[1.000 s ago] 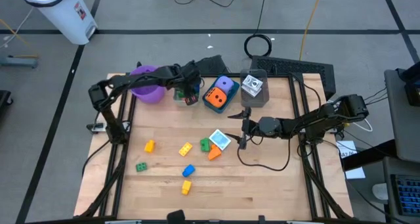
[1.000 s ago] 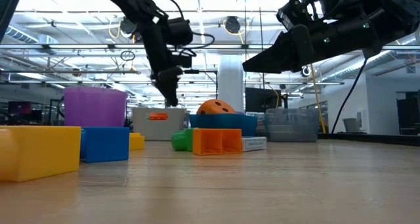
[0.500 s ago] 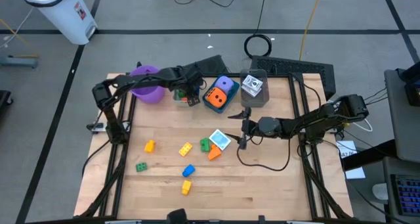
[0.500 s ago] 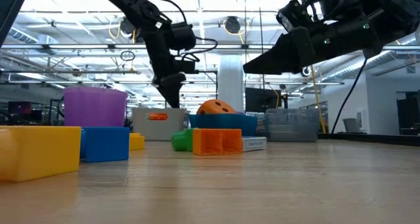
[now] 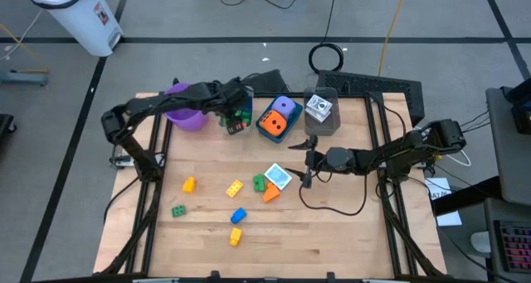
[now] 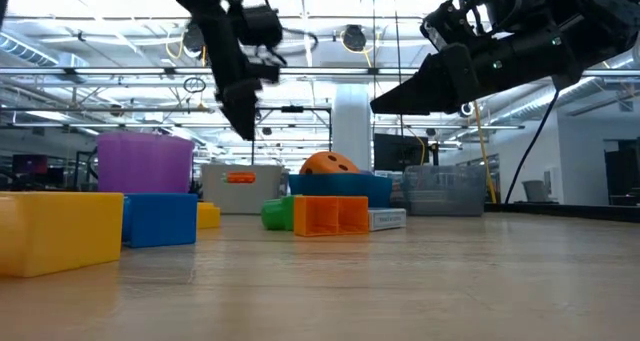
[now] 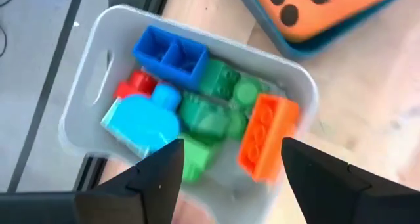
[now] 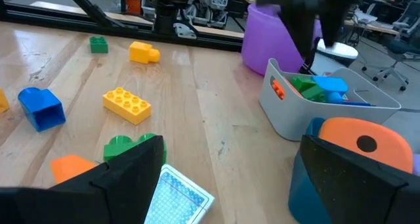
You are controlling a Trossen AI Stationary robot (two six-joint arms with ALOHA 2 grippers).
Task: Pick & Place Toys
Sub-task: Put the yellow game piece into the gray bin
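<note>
Left wrist view: left gripper (image 7: 226,175) (fingers spread, nothing held) hovers directly above grey bin (image 7: 289,79) of bricks (image 7: 216,112).

We see a pale wooden table (image 5: 332,225) on a grey floor (image 5: 166,17) crossed by dark lines; a white bin (image 5: 79,13) stands at the far left corner of the high view; a coiled black cable (image 5: 328,57) lies on the floor behind the table, with a yellow cord (image 5: 392,26) running past it; in the low view a large hall opens behind, with ceiling beams (image 6: 330,73), bright overhead light, and a white column (image 6: 352,131).
</note>
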